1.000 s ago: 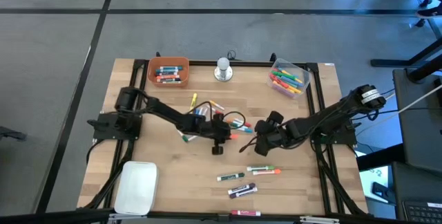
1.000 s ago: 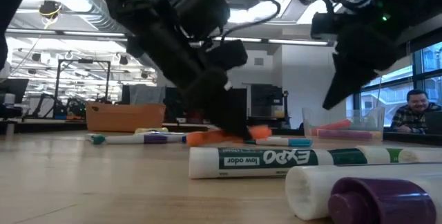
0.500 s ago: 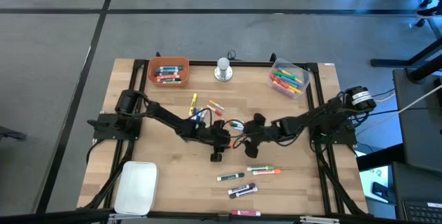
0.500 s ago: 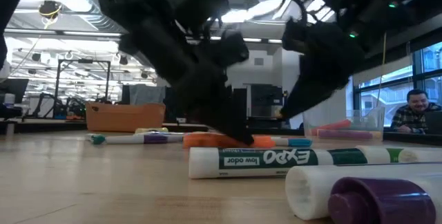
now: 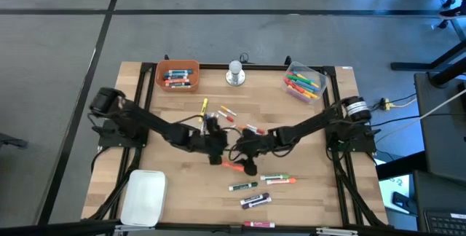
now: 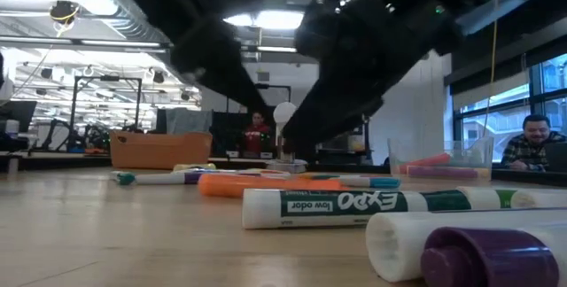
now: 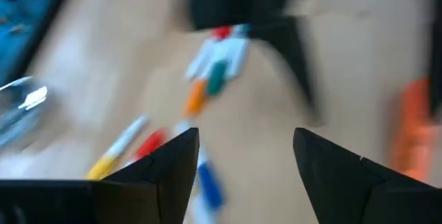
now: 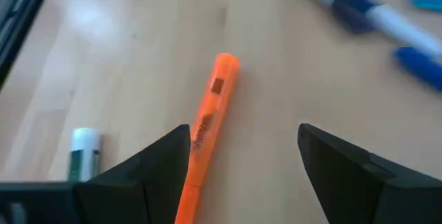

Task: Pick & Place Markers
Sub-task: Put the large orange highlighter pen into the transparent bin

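We see both arms reaching in to the centre of the table (image 5: 145, 97) in the high view. Left gripper (image 5: 215, 151) sits just left of centre w/ its fingers (image 7: 169, 165) spread apart, nothing between them. Right gripper (image 5: 248, 163) is just right of it, near but apart, jaws also wide, hovering over an orange marker (image 8: 207, 131) that lies flat on the wood btwn its fingers, not clamped. In the high view that orange marker (image 5: 233, 166) lies just below centre.

Other markers: a loose cluster (image 5: 218, 116) above centre, incl. a yellow one (image 5: 204, 107); a few more (image 5: 256, 186) at lower centre-right, incl. a green-capped white one (image 6: 372, 205) & a purple-capped one (image 6: 469, 256) close to the low cam. More sit in the orange bin (image 5: 178, 76) at upper left & the clear bin (image 5: 304, 83) at upper right. Silver knob (image 5: 234, 73) stands btwn the bins at the table's top edge. White lid-like tray (image 5: 143, 197) at lower left. A person (image 6: 532, 141) shows far right in the low view.
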### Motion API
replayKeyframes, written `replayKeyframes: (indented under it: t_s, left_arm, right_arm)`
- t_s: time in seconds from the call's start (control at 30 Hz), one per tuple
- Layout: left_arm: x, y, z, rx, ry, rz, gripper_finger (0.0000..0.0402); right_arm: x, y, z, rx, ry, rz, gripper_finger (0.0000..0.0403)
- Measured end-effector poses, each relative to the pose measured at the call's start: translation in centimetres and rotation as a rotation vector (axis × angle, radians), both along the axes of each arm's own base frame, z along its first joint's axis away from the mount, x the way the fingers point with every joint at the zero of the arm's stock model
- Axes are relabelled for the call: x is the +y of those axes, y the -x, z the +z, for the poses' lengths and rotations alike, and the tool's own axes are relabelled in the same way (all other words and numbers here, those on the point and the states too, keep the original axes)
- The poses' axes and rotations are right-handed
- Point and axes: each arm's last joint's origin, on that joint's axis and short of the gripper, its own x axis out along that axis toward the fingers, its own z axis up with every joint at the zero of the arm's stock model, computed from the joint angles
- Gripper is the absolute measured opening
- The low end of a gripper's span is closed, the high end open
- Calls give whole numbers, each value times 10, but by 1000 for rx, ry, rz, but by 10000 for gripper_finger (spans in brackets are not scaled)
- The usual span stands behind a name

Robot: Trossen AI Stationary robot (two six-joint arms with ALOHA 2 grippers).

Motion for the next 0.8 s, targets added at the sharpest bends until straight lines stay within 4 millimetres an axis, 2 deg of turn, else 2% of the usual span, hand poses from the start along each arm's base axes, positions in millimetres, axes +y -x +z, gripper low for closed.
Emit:
replayKeyframes:
  t_s: [0.2,0.27,0.37,0.57,0.67,0.8]
  left_arm:
    - [0,46,15,-105,-5,150,232]
    - [-1,57,16,-144,18,178,232]
    - [-5,71,15,-178,44,205,232]
    - [-17,79,15,-220,79,205,232]
    - [-24,82,15,-228,86,191,232]
    - [-27,88,13,-237,40,227,232]
  right_arm:
    - [17,-26,-28,73,-11,74,267]
    - [27,-35,-29,59,-41,133,267]
    - [36,-40,-32,101,8,154,267]
    - [39,-38,-17,172,161,64,267]
    - [43,-39,1,139,188,122,267]
    - [52,-47,29,53,125,264,267]
